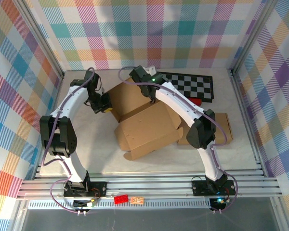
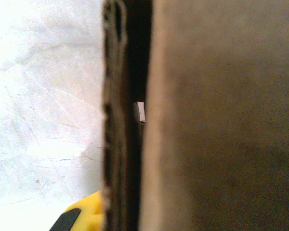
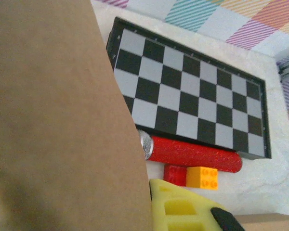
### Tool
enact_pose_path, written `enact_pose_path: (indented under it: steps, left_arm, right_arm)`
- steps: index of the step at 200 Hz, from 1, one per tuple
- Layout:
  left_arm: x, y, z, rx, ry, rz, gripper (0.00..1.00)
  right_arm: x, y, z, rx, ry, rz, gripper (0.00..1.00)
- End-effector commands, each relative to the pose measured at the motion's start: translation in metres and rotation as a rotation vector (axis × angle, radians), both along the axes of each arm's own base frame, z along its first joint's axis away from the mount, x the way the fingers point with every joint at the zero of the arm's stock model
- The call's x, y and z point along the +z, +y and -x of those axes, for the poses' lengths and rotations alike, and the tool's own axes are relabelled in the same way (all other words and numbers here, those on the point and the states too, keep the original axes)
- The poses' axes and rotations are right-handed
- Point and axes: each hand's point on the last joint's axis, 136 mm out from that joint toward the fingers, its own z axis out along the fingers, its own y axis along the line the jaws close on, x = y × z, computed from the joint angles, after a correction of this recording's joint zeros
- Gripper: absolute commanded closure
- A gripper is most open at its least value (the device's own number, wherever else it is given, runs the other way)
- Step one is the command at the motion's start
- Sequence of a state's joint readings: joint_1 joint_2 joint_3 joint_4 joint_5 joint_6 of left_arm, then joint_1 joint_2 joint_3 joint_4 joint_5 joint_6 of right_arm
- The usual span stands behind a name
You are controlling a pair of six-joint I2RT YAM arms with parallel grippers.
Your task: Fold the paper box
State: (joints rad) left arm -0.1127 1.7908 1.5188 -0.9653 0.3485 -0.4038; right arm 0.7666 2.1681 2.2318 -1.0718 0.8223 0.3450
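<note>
From above, the paper box (image 1: 147, 130) lies mid-table; the left gripper (image 1: 104, 107) clenches its 10 o'clock flap, the right gripper (image 1: 152, 99) its 12 o'clock flap. Left wrist: the box's edge runs upright. Right wrist: box wall at 9 o'clock.

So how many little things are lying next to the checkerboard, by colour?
Red: 2, the glittery tube and the red brick
Orange: 1, the orange brick
Total: 3, all along one edge of the checkerboard
</note>
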Motion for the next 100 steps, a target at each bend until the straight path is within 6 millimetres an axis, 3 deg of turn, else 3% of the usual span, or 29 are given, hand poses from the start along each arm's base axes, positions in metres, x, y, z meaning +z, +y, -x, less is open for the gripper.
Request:
enact_pose_path:
  steps: [1, 49, 100]
  left_arm:
    - [-0.013, 0.002, -0.004, 0.045, -0.02, -0.003, 0.92]
    - [-0.047, -0.002, -0.011, 0.084, -0.023, 0.031, 0.76]
    - [-0.069, 0.004, -0.009, 0.099, 0.009, -0.038, 0.74]
  right_arm:
    - [-0.028, 0.009, 0.003, -0.034, 0.037, -0.053, 1.0]
    - [-0.058, 0.012, 0.008, -0.015, 0.111, -0.027, 1.0]
    - [-0.072, 0.006, 0.018, -0.042, 0.171, -0.022, 1.0]
